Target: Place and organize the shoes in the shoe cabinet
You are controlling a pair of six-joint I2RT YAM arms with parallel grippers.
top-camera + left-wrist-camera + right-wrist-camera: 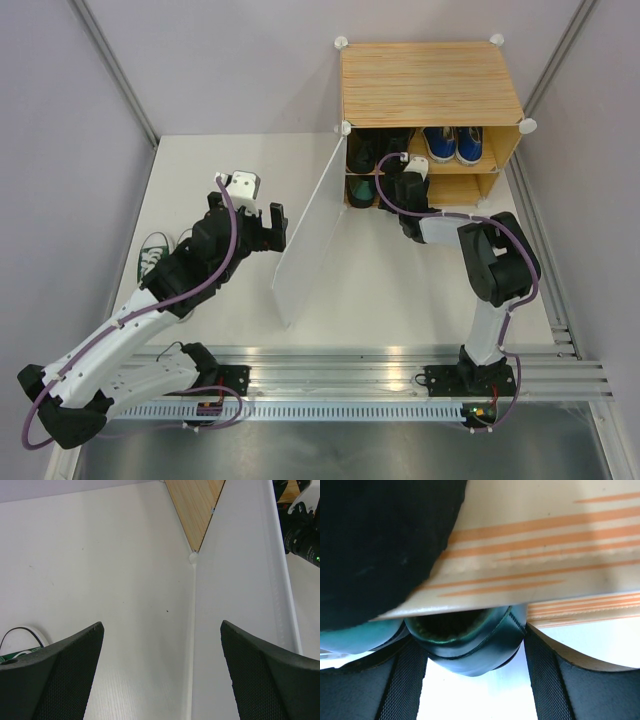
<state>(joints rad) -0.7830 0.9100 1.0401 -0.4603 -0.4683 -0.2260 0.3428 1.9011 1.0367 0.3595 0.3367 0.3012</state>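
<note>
- While the right gripper sits at the lower shelf mouth of the shoe cabinet, its pads clamp the heel of a dark green shoe; a shelf board lies close above.
- Left gripper: jaws wide, empty, over the table beside the open door panel.
- Green white-toed sneaker lies by the table's left edge.
</note>
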